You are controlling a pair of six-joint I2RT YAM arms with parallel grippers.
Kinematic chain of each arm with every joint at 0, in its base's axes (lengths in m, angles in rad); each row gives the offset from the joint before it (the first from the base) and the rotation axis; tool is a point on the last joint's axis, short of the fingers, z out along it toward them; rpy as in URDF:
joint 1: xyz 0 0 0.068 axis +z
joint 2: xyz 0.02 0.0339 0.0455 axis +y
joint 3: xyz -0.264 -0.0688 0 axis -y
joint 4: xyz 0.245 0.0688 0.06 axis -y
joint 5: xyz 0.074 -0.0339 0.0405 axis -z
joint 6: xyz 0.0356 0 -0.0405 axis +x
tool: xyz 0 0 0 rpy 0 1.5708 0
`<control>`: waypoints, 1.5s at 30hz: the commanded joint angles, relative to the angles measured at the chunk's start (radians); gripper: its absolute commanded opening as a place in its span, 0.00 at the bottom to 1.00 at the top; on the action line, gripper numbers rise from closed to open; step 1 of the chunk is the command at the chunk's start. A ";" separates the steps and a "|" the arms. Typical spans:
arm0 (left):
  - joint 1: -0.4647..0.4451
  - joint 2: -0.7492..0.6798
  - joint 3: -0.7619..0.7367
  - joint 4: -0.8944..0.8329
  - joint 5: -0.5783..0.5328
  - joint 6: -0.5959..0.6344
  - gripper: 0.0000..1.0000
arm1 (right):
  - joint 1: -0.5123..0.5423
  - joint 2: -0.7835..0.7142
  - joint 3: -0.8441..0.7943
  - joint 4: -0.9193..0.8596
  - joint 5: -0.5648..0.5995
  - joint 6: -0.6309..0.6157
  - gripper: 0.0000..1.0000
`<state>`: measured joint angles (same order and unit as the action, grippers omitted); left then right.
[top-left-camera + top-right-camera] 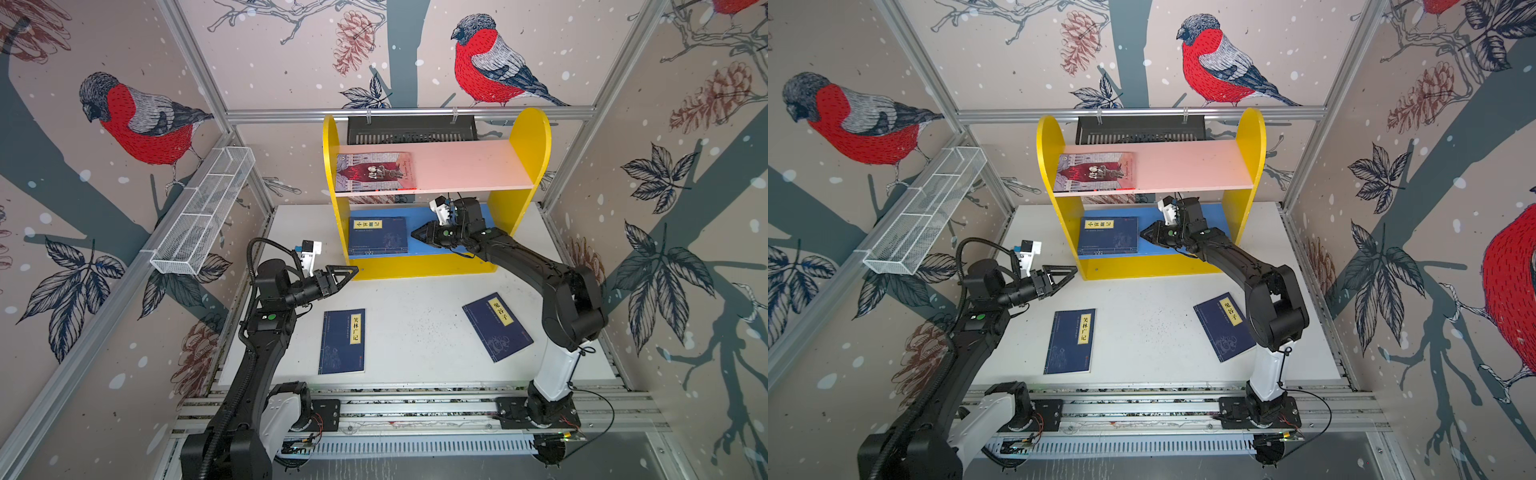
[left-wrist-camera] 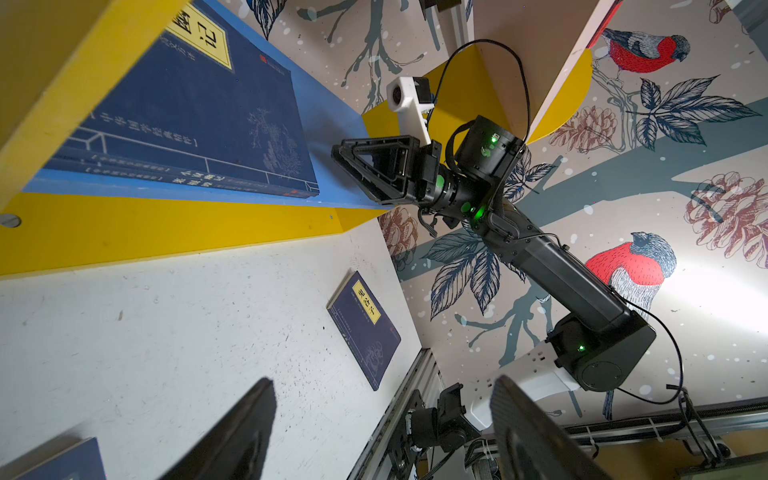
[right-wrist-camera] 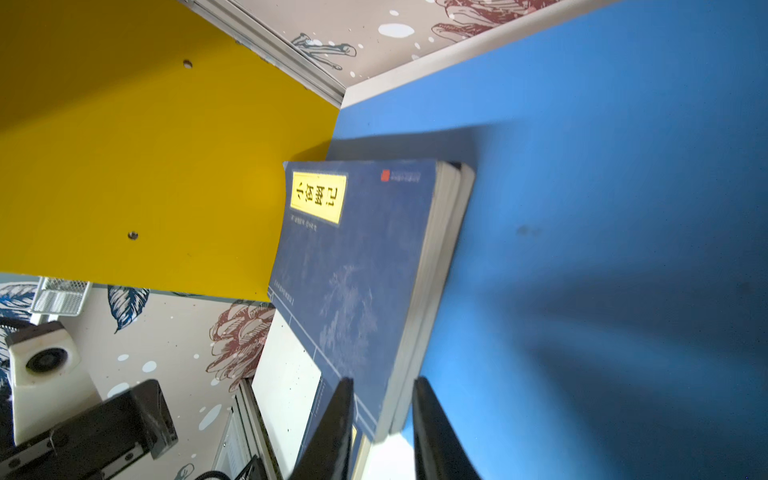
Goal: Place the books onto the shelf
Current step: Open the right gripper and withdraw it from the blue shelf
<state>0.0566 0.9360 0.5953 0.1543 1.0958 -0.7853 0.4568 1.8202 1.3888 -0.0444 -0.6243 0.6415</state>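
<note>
Jaws of the right arm [image 1: 519, 257] sit slightly apart just to the right of two stacked navy books [image 1: 378, 237] on the blue lower board [image 3: 602, 187] of the shelf [image 1: 415, 268]; jaws of the left arm [image 1: 266, 332] gape empty; a third navy book [image 1: 343, 340] and a fourth [image 1: 496, 326] lie on the worktop [image 1: 415, 332] before the shelf

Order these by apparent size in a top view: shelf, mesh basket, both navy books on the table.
1. shelf
2. mesh basket
3. left navy book and right navy book: alike, not ranked.
</note>
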 commanded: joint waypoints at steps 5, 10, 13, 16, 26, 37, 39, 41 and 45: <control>0.000 -0.001 0.005 0.051 0.006 0.005 0.82 | 0.068 -0.124 -0.084 -0.057 0.157 -0.125 0.25; 0.001 0.001 0.001 0.059 0.001 0.003 0.82 | 0.124 -0.117 -0.054 -0.125 0.248 -0.174 0.26; 0.000 0.001 0.001 0.059 0.002 0.002 0.82 | 0.141 -0.097 -0.035 -0.145 0.291 -0.184 0.26; 0.000 0.001 0.001 0.060 0.003 -0.002 0.82 | 0.158 -0.077 0.000 -0.175 0.353 -0.201 0.27; 0.000 -0.002 0.000 0.057 0.003 0.001 0.82 | 0.177 -0.028 0.059 -0.218 0.368 -0.226 0.27; 0.000 -0.001 -0.002 0.057 0.006 -0.001 0.82 | 0.181 -0.007 0.077 -0.234 0.366 -0.235 0.29; 0.001 0.001 -0.001 0.057 0.006 0.000 0.82 | 0.182 0.002 0.087 -0.241 0.362 -0.238 0.29; 0.000 0.002 0.000 0.057 0.006 0.000 0.82 | 0.183 0.012 0.094 -0.245 0.359 -0.240 0.29; 0.001 0.003 0.000 0.056 0.006 -0.001 0.82 | 0.184 0.028 0.108 -0.254 0.361 -0.244 0.29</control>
<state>0.0566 0.9386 0.5949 0.1749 1.0954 -0.7853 0.6376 1.8400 1.4841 -0.2893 -0.2634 0.4152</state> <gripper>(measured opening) 0.822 0.286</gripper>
